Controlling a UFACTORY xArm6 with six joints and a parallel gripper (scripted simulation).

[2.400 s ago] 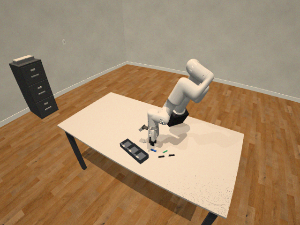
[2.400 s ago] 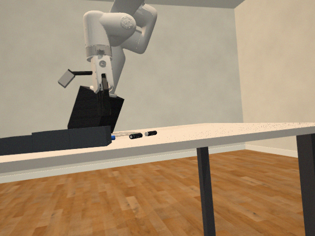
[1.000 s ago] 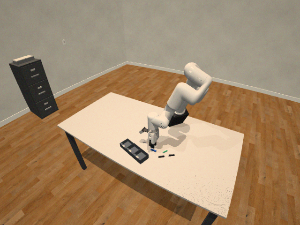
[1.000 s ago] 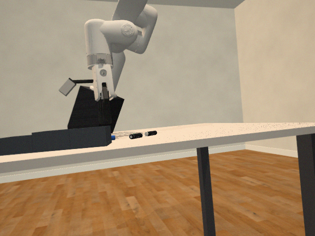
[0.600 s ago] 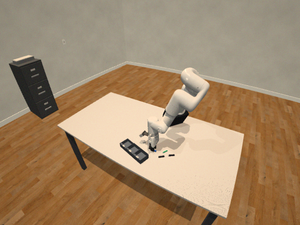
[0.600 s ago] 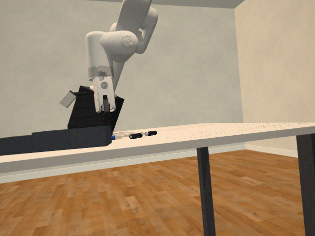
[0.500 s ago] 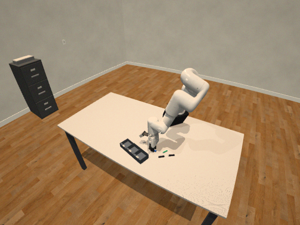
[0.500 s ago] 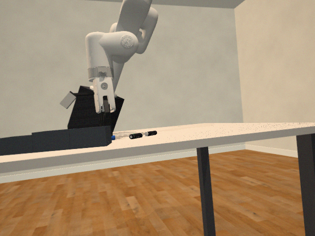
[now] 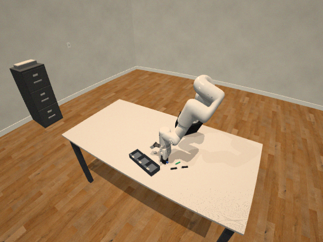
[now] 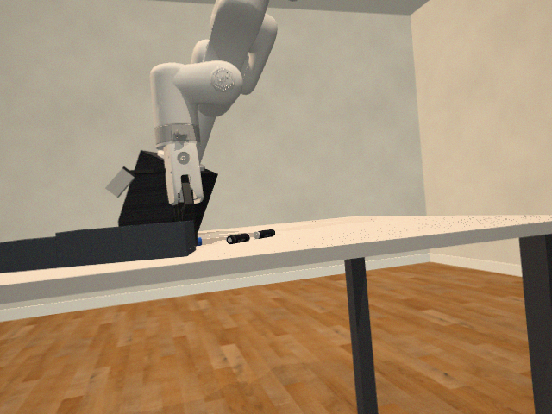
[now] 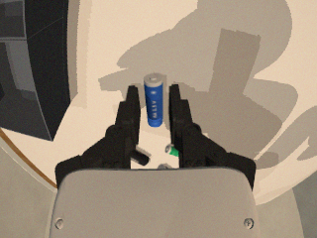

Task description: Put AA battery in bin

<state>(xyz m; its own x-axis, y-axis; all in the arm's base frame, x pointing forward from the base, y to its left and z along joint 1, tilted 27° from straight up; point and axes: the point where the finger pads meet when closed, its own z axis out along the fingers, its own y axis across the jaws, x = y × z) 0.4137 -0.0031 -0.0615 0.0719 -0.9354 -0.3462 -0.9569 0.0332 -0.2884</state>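
Note:
A blue battery [image 11: 155, 107] with a grey end lies flat on the table, right between my two fingers. My gripper [image 11: 154, 97] is low over the table, straddling the battery, with the fingers partly open and a small gap on each side. In the top view the gripper [image 9: 163, 159] stands just right of the dark tray of bins [image 9: 144, 161], with the blue battery [image 9: 166, 162] at its tips. Two black batteries [image 9: 173, 168] [image 9: 184, 166] lie further right. The bin labels are not readable now.
A small green piece [image 9: 177, 162] lies just right of the gripper, near the black batteries. The bin tray [image 11: 27, 40] is close on the left in the wrist view. The table's front edge is near. The arm's dark base [image 9: 191, 127] stands behind.

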